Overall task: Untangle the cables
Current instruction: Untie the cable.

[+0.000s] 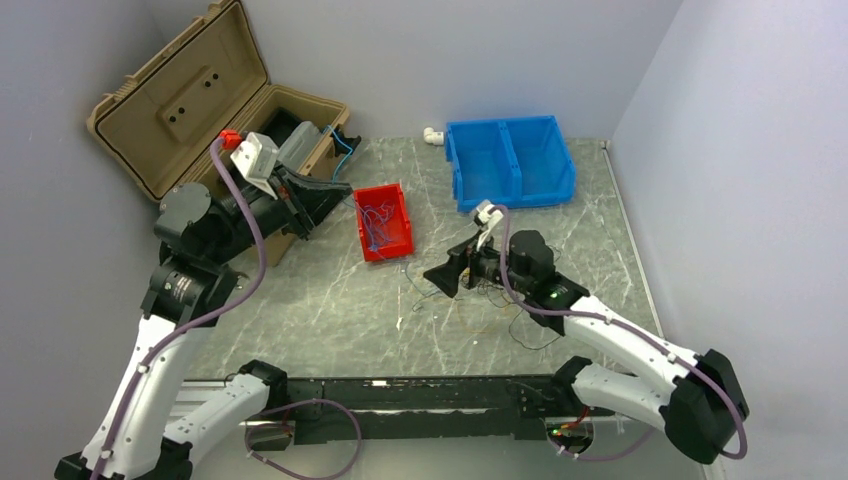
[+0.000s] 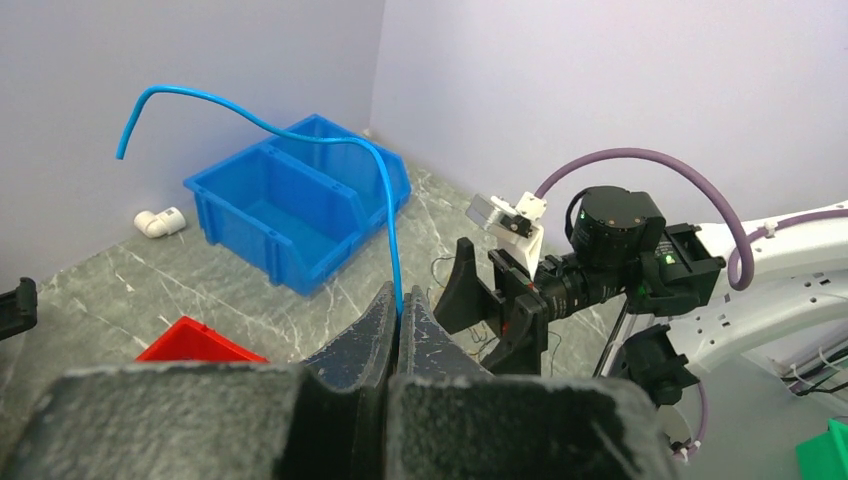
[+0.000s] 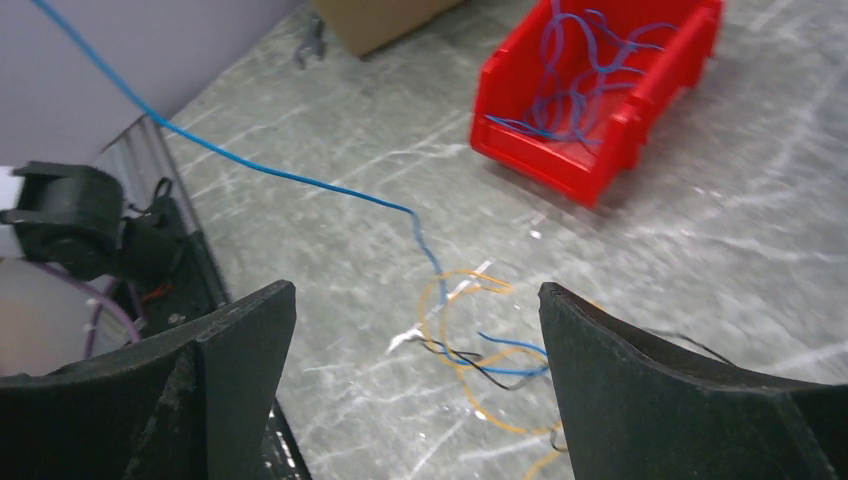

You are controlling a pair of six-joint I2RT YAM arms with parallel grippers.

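My left gripper [image 2: 402,292] is shut on a thin blue cable [image 2: 300,138] that arcs up out of the jaws to a free end in the air. From above, that gripper [image 1: 338,195] hangs between the tan case and the red bin. My right gripper [image 3: 415,320] is open well above a loose tangle of yellow-orange, blue and black cables [image 3: 480,350] on the table, with nothing between its fingers [image 3: 240,350]. One blue strand [image 3: 290,178] leads from the tangle off to the upper left. The top view places the right gripper [image 1: 443,273] beside this tangle [image 1: 480,300].
A red bin [image 1: 385,222] holding several blue wires stands left of the right gripper. A blue two-compartment bin [image 1: 510,160] and a white pipe elbow [image 1: 432,135] sit at the back. The open tan case [image 1: 180,100] fills the back left corner.
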